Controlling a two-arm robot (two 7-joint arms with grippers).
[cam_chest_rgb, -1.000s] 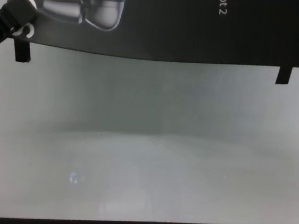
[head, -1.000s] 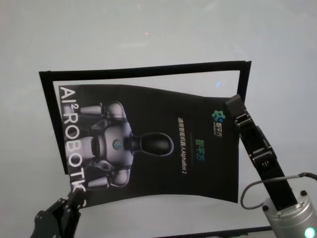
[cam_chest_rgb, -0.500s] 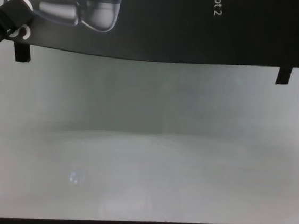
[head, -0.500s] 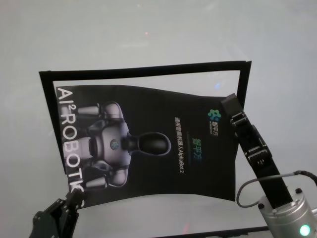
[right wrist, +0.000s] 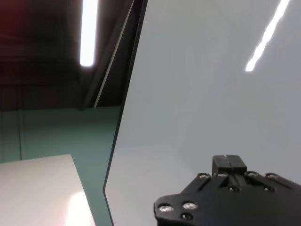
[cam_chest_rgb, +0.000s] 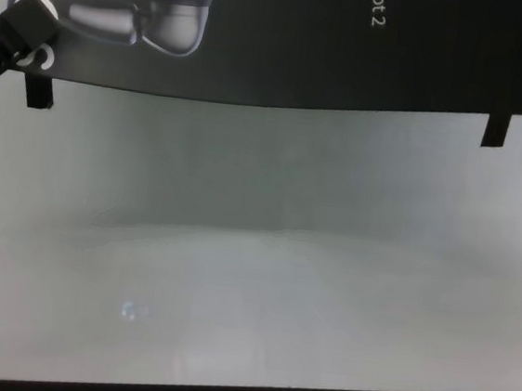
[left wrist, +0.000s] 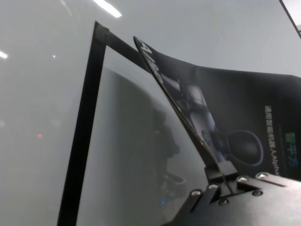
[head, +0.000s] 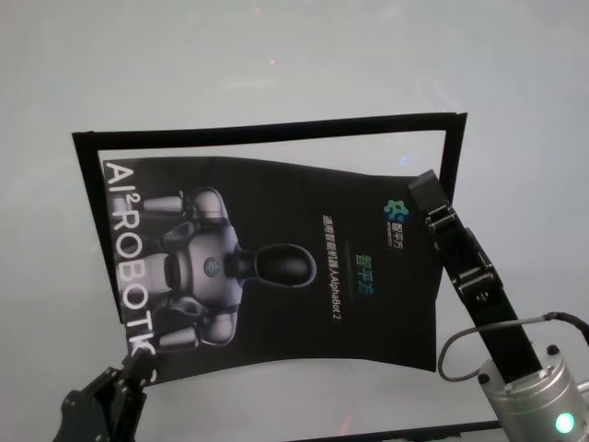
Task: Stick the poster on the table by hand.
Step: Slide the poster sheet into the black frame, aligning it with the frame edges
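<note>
Two grippers on it: left gripper pinches the poster's near corner, lifted off the bench; right gripper, closed, holds its far right corner, also off the bench.

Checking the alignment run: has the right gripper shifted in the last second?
Yes. In the head view the right gripper has moved slightly left, away from the black frame's right strip.

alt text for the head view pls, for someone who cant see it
A black poster of a silver robot lies slightly askew on a pale table, inside an outline of black tape. The left claw pinches its near left corner; the right claw holds its far right corner.
</note>
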